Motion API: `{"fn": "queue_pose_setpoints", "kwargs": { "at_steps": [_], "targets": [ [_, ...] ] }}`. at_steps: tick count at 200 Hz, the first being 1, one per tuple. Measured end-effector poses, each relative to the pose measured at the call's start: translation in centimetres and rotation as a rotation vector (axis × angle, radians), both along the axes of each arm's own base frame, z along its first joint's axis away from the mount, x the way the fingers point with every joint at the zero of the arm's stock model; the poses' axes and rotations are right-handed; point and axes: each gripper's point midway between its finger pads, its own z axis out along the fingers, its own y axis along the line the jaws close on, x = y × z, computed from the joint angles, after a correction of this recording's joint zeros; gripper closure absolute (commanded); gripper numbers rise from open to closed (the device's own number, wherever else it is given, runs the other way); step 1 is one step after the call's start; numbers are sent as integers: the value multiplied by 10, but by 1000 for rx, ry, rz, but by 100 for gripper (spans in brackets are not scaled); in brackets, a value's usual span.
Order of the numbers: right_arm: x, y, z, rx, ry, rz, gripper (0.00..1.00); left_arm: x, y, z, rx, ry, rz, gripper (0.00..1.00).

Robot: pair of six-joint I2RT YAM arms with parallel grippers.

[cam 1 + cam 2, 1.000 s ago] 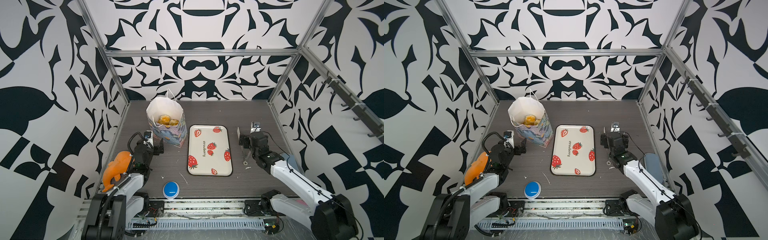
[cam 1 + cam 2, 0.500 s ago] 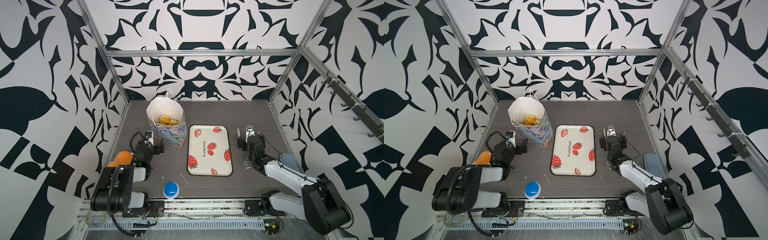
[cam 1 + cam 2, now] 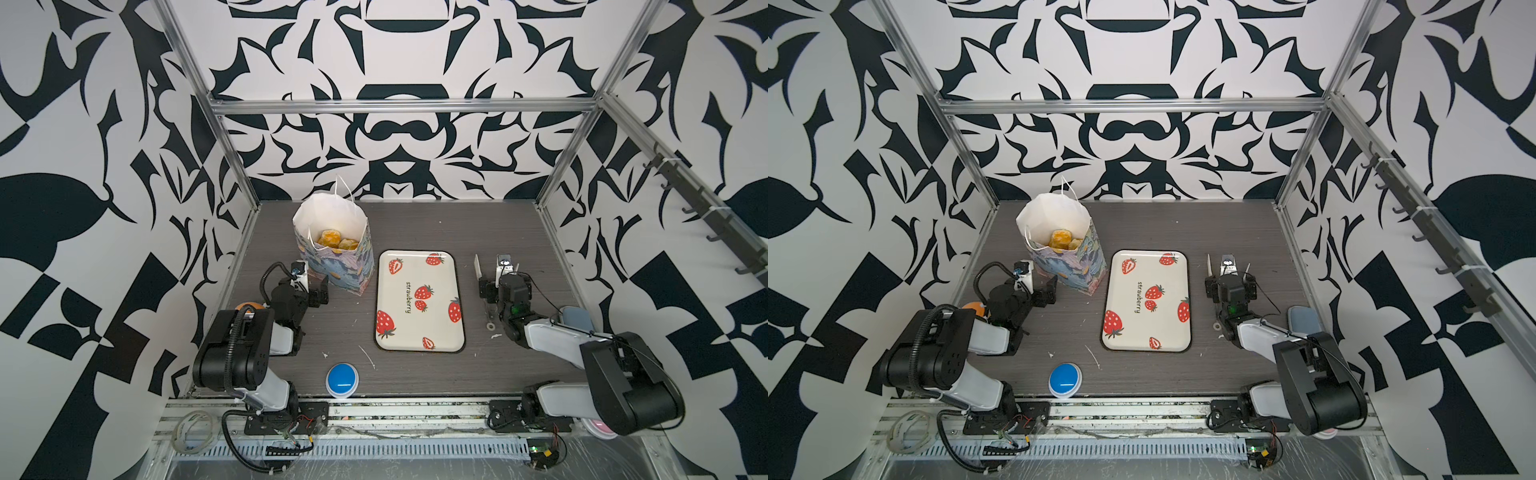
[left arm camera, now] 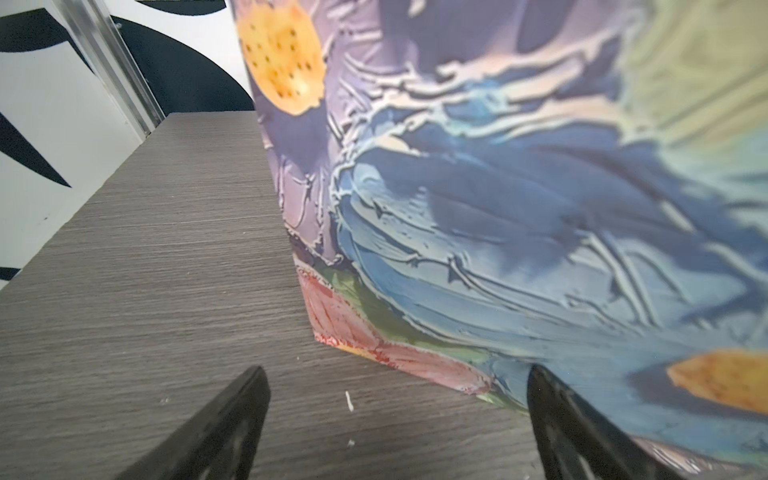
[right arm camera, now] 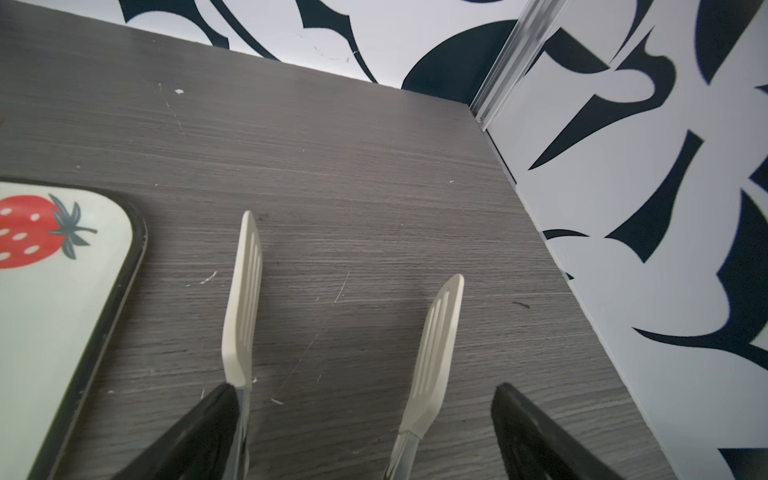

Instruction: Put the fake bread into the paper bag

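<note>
Golden fake bread (image 3: 329, 238) was seen piled at the bottom of the paper bag (image 3: 336, 270), which was stood upright and open-mouthed at the back left of the counter (image 3: 415, 382), so that pieces could be dropped in from above. None was visible on the strawberry tray (image 3: 415, 328) just beside it, and the task was judged all but done. The left gripper (image 4: 395, 382) was held wide apart and empty, low by the bag's near corner. Whether one jaw touched the printed paper could not be told. The right gripper (image 5: 363, 392) was likewise spread wide, with cream tongs (image 5: 243, 291) lying loosely between its jaws, not squeezed. Bare counter lay open around the tray, though both arms were hemmed closely by the walls.
</note>
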Motion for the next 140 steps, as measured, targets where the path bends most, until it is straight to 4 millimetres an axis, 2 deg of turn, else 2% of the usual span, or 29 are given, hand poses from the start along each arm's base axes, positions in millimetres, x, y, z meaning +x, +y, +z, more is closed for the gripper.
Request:
{"fn": "queue_pose_setpoints", "kwargs": {
  "at_steps": [69,103,140],
  "targets": [
    [10,-1,-1,30,-53,33,1,4,0,1,-1,6,1,1],
    [16,-8,-22,50,-31,24,2,6,0,0,-1,17,1,1],
    [19,-10,-25,85,-41,25,1,9,0,-1,-1,30,1,1]
  ]
}}
